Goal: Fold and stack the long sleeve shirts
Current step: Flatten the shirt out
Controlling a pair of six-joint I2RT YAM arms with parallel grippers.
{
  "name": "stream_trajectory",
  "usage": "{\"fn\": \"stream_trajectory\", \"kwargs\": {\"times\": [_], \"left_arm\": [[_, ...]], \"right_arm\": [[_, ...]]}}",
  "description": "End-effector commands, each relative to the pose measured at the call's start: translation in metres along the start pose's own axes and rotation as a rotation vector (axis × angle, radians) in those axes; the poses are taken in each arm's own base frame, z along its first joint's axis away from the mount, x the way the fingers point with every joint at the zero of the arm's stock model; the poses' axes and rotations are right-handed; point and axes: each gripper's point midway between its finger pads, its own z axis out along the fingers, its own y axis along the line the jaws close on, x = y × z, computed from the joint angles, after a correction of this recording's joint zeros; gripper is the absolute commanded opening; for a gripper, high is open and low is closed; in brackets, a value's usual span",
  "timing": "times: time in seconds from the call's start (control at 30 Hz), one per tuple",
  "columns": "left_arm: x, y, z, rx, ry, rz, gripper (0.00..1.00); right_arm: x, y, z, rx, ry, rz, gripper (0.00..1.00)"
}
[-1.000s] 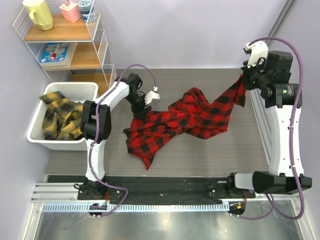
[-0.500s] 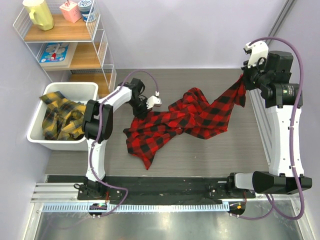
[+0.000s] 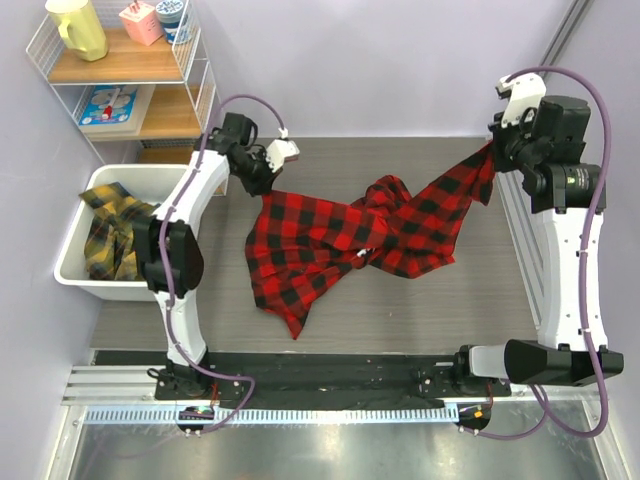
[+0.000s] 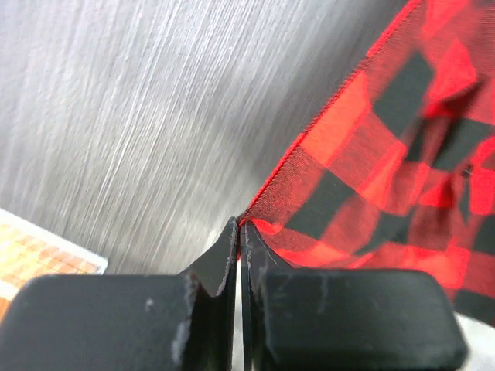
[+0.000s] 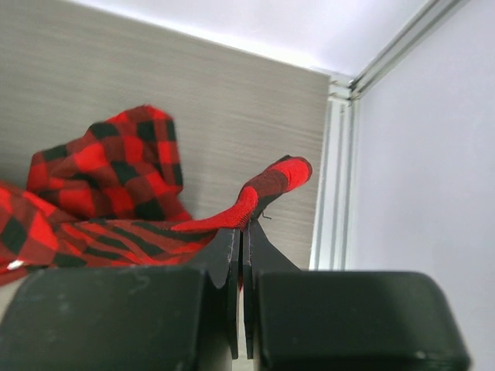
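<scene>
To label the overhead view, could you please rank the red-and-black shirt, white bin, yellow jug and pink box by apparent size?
Largest to smallest:
1. red-and-black shirt
2. white bin
3. yellow jug
4. pink box
Jug and box are cropped by the top edge, so their order is unsure.

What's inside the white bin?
Crumpled yellow shirts lie in the bin. Whatever is under them is hidden, and the left arm covers one corner.

bin (image 3: 150,172), shelf (image 3: 120,62) at left, near table (image 3: 400,310) open
</scene>
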Motion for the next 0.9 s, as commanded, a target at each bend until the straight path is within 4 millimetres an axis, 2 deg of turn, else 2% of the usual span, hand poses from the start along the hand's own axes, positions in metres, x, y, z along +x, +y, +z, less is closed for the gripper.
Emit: {"fn": "stream_trajectory", "kwargs": {"times": [0.0, 0.1, 0.27, 0.33, 0.43, 0.73, 0.77, 0.87], "left_arm": [[-0.010, -0.028, -0.052, 0.016, 0.013, -0.004, 0.00], [0.004, -0.049, -0.058, 0.075, 0.060, -0.008, 0.00], [0.047, -0.099, -0.064, 0.195, 0.162, -0.024, 0.00], [0.056, -0.106, -0.062, 0.191, 0.180, -0.009, 0.00], [0.061, -0.105, -0.052, 0.155, 0.171, -0.024, 0.00], [0.053, -0.070, -0.018, 0.076, 0.129, -0.026, 0.00], [0.052, -0.068, -0.016, 0.074, 0.125, -0.019, 0.02], [0.046, -0.061, -0.010, 0.075, 0.109, -0.001, 0.16]], "right_arm": [[-0.051, -0.031, -0.012, 0.136, -0.164, 0.024, 0.01], [-0.053, -0.030, -0.015, 0.128, -0.174, 0.017, 0.01], [-0.041, -0.022, -0.016, 0.102, -0.159, 0.002, 0.01], [-0.037, -0.016, -0.017, 0.070, -0.155, -0.001, 0.01], [-0.031, -0.005, -0.014, 0.017, -0.143, 0.010, 0.01], [-0.017, 0.024, 0.002, -0.143, -0.081, 0.055, 0.01], [-0.014, 0.025, 0.004, -0.148, -0.070, 0.057, 0.01], [-0.009, 0.027, 0.011, -0.158, -0.050, 0.061, 0.01]]}}
